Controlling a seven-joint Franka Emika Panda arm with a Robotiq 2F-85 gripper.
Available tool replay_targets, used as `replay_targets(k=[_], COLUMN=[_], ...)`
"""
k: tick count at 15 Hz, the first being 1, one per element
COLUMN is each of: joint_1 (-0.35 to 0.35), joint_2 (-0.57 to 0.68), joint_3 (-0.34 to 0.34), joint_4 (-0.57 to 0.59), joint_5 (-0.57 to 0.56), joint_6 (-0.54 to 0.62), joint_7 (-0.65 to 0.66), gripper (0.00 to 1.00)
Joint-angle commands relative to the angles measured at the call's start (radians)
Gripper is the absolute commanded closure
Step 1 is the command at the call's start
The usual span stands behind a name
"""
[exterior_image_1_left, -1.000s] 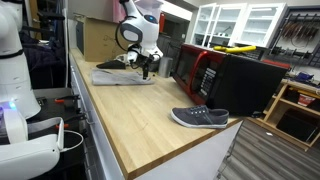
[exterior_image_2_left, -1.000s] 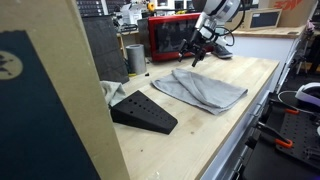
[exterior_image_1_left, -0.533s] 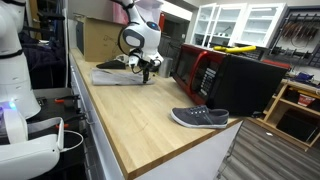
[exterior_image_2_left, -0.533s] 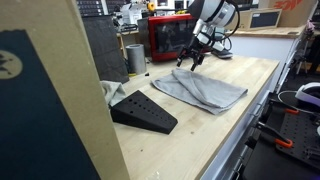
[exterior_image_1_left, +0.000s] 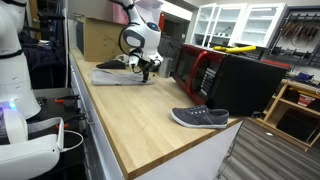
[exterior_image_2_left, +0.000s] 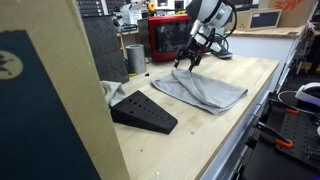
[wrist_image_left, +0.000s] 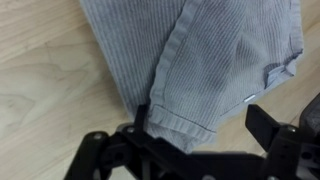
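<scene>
A grey knitted cloth (wrist_image_left: 225, 55) lies flat on the wooden counter; it shows in both exterior views (exterior_image_1_left: 115, 75) (exterior_image_2_left: 208, 90). My gripper (wrist_image_left: 200, 125) is open and hangs just above the cloth's hemmed corner, one finger on each side of it. In both exterior views the gripper (exterior_image_1_left: 146, 68) (exterior_image_2_left: 187, 62) is low over the cloth's far edge, near the red microwave. Nothing is held between the fingers.
A grey shoe (exterior_image_1_left: 200, 117) lies near the counter's end. A red microwave (exterior_image_2_left: 170, 38) and a metal cup (exterior_image_2_left: 135, 58) stand behind the cloth. A black wedge-shaped stand (exterior_image_2_left: 145, 112) sits beside the cloth. A cardboard box (exterior_image_1_left: 95, 38) stands at the counter's far end.
The gripper has moved down and sideways toward the cloth's corner, and is now just above it. The cloth has not moved.
</scene>
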Motion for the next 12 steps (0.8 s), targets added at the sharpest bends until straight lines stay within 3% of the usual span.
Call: replay_targets(k=[1,2,3,4,12], joint_1=[-0.019,-0.02,-0.021,-0.022,-0.02], joint_2=[0.008,0.009,0.008,0.008,-0.022], joint_3=[0.023,0.026,0.028,0.029,0.037], joint_4=[0.021,0.021,0.02,0.019,0.001], joint_5=[0.012,0.013,0.012,0.01,0.013], joint_6=[-0.013,-0.014,-0.015,-0.014,-0.012], joint_7=[-0.019,-0.02,-0.023,-0.023,-0.036], gripper=[0.0,0.0,0.1,0.28,0.88])
